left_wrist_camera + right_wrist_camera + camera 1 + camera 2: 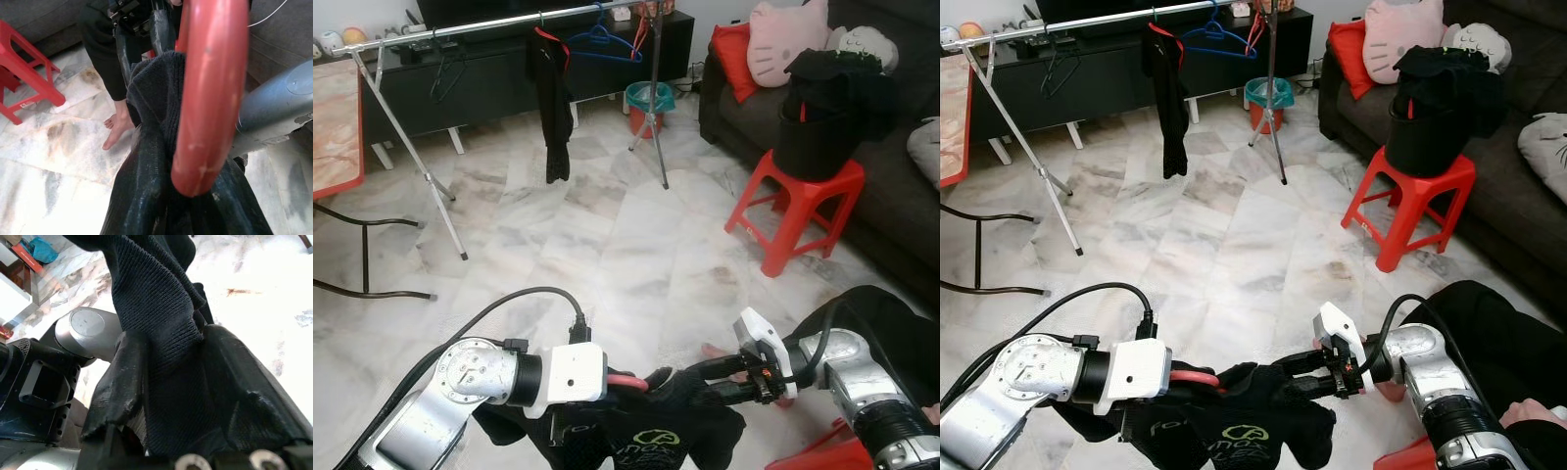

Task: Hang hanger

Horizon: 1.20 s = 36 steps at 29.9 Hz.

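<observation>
— Being held at the bottom centre of the left eye frame is the red hanger [625, 380], already threaded into a black garment [651, 431]. By what is it being gripped?

— It is being clasped by the left gripper [607, 377]; in the left wrist view the red bar [208, 98] is seen running straight out along the fingers, with dark cloth bunched beside it. The exact finger closure is being hidden by the fabric, so the hold is being judged from the way the hanger is being carried.

— And the right gripper [700, 380]?

— Its two black fingers [122, 377] are being pressed onto a fold of the knitted cloth, as shown in the right wrist view. The garment is thus being pinched from the right side of the frame while the hanger is being supported from the left.

— Where is the target being seen?

— The silver drying rail [499, 24] is being shown across the upper left of the frame, well apart from both grippers, with a blue hanger [602, 41] and a black hung garment [551, 108] already on it. A red stool [798, 211] is standing at the right.

— What is the coming move being governed by?

— The hanger's long axis is lying roughly left to right, near parallel to the rail, which lies ahead and higher. The left arm is judged nearer the hanger's neck.
</observation>
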Motion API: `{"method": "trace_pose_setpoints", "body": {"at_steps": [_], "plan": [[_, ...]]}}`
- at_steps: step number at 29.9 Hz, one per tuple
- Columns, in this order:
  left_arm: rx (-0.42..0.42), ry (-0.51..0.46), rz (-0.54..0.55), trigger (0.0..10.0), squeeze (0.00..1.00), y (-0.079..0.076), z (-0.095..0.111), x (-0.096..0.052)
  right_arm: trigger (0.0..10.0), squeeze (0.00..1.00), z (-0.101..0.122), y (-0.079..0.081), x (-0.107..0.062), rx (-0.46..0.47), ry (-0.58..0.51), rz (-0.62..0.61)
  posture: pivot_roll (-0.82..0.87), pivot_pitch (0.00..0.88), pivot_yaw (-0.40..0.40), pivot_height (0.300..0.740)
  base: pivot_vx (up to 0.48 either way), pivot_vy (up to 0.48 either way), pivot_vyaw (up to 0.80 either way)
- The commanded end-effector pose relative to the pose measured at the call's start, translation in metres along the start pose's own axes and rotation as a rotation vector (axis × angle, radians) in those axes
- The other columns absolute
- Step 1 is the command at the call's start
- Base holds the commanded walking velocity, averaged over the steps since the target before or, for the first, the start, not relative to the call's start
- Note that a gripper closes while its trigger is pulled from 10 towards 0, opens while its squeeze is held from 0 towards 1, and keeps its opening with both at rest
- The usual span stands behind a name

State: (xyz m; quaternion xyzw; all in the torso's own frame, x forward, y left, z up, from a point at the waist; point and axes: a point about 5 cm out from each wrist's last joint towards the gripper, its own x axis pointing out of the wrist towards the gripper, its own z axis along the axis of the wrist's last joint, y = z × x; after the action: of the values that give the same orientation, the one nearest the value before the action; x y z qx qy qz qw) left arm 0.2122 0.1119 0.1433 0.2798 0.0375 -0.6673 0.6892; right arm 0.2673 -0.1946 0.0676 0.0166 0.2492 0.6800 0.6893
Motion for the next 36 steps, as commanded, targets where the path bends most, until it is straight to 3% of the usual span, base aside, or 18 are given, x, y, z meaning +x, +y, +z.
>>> {"method": "trace_pose_setpoints", "body": {"at_steps": [1,13,25,32,34,36], "plan": [[0.044,-0.014,0.002,10.0,0.00,0.003,0.009,0.000,0.0,0.00,0.005,0.000,0.001,-0.013,-0.011,0.012,0.07,0.019,-0.045,0.740,0.000,0.000,0.00],[0.058,0.014,0.040,10.0,0.00,0.007,0.004,0.001,0.0,0.00,0.009,0.003,0.006,-0.020,-0.042,0.036,0.07,0.018,-0.048,0.740,0.000,0.000,0.00],[0.094,0.042,0.184,10.0,0.00,0.024,-0.005,-0.001,0.0,0.00,0.008,0.018,0.012,-0.023,-0.062,0.085,0.06,0.021,-0.050,0.740,0.000,0.000,0.00],[0.139,0.059,0.340,10.0,0.00,0.041,-0.011,-0.003,0.0,0.00,-0.004,0.031,0.019,-0.042,0.036,0.107,0.06,0.023,-0.050,0.740,0.000,0.000,0.00],[0.143,0.046,0.404,10.0,0.00,0.048,-0.011,-0.005,0.0,0.00,-0.015,0.029,0.020,-0.055,0.120,0.029,0.05,0.026,-0.049,0.740,0.000,0.000,0.00],[0.145,0.035,0.468,10.0,0.00,0.055,-0.012,-0.007,0.0,0.00,-0.021,0.018,0.019,-0.085,0.163,-0.124,0.05,0.028,-0.046,0.740,0.000,0.000,0.00]]}}
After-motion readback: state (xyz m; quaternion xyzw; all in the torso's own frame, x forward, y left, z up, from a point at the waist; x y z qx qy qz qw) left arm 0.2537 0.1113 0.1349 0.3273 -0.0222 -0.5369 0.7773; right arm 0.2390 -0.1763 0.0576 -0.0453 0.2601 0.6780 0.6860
